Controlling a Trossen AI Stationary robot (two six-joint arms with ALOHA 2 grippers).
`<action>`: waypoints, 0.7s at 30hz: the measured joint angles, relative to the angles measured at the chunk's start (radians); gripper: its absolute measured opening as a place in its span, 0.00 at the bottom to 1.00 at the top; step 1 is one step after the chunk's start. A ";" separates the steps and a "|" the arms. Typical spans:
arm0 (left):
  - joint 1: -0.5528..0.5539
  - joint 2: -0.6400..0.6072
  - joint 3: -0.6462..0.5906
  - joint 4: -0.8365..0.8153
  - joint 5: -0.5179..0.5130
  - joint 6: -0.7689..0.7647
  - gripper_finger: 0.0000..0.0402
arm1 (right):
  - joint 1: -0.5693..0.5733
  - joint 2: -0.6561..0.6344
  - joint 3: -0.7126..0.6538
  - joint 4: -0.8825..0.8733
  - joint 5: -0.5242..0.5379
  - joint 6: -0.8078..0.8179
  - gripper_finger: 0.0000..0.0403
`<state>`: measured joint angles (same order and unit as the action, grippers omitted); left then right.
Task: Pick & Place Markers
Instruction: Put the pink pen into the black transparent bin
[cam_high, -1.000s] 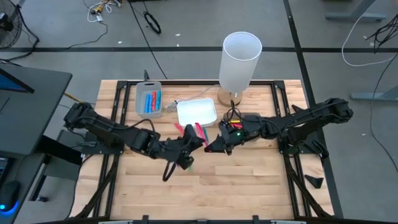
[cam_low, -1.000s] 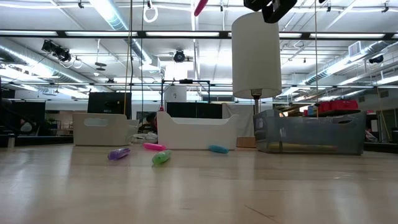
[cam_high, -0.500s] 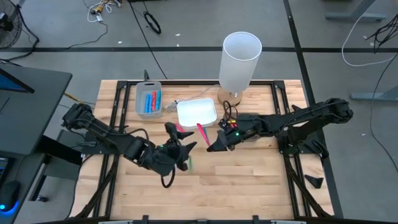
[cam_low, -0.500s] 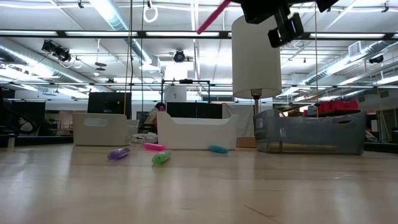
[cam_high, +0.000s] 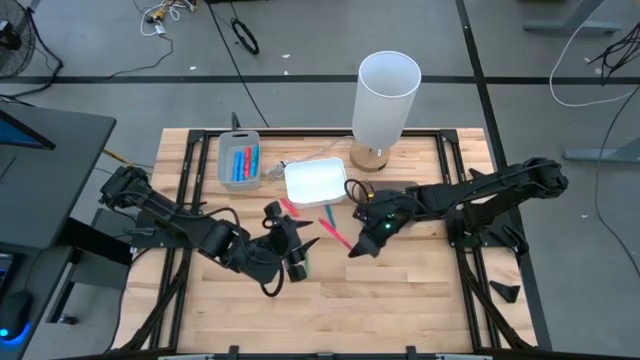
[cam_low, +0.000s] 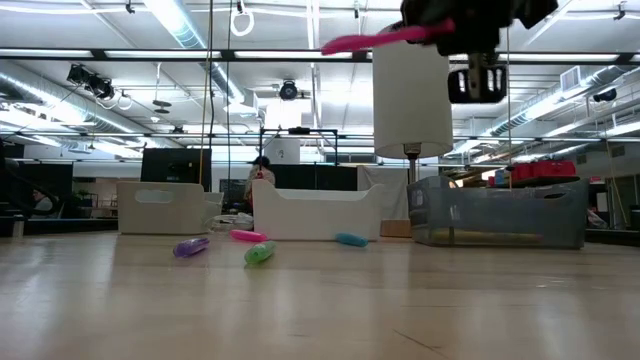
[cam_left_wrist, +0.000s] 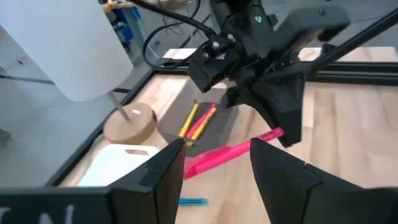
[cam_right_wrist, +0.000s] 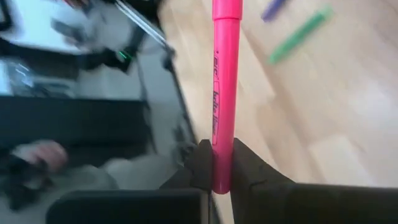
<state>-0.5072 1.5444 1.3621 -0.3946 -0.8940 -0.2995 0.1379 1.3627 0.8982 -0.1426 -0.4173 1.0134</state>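
Note:
My right gripper (cam_high: 356, 244) hangs above the table's middle, shut on a pink marker (cam_high: 335, 225), which shows nearly level in the low view (cam_low: 385, 40). My left gripper (cam_high: 292, 252) is open, just to the left of it, and faces the held marker (cam_left_wrist: 230, 154). Loose on the wood lie a green marker (cam_low: 260, 253), a purple one (cam_low: 190, 247), a pink one (cam_low: 248, 236) and a blue one (cam_low: 350, 240). Blue and red markers lie in a grey tray (cam_high: 240, 160). Yellow and red ones (cam_left_wrist: 199, 121) lie in a dark tray. My right gripper pinches the pink marker between its two fingers (cam_right_wrist: 245, 168) near one end (cam_right_wrist: 222, 158). The rest of the marker (cam_right_wrist: 225, 74) sticks out past the fingertips, in line with them. The marker is lifted clear of the table and lies almost level.
A white tray (cam_high: 316, 180) sits just beyond both grippers. A tall white cylinder (cam_high: 385, 95) stands on a round wooden base at the far edge. Open wood lies toward the near edge. A person (cam_low: 262, 172) stands in the room behind the table.
My right gripper has come down and a little toward the near edge. It has tipped the pink marker from steeply downward to almost level. My left gripper has turned nearly in place.

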 joint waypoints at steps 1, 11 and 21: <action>0.000 0.000 0.000 0.000 0.009 -0.006 0.47 | 0.000 -0.001 0.000 -0.033 -0.002 -0.028 0.04; 0.000 0.000 0.000 0.000 0.034 -0.059 0.47 | 0.000 -0.003 0.000 -0.405 0.017 -0.353 0.04; 0.001 0.000 0.000 0.000 0.035 -0.099 0.47 | 0.000 -0.025 0.000 -0.724 0.137 -0.646 0.04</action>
<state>-0.5064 1.5445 1.3621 -0.3943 -0.8593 -0.3982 0.1383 1.3379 0.8982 -0.8671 -0.2807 0.3670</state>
